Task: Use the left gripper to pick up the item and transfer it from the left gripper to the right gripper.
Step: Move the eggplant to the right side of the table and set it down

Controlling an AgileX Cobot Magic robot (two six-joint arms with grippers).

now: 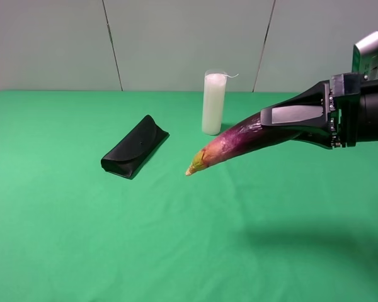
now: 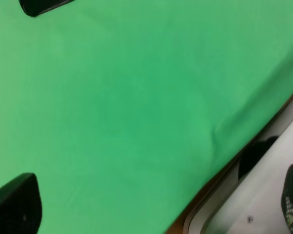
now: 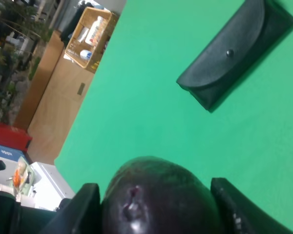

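Eggplant [image 1: 239, 141] hangs above the tabletop [image 1: 113, 239] at centre-right of the frame — thick end pinched in the closed right gripper [image 1: 272, 126], tip sloping down-left — while the left gripper [image 2: 31, 97] gapes wide and empty, so the handover looks complete.

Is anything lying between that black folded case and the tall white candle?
No. In the high view, only bare green cloth separates the black folded case and the tall white candle.
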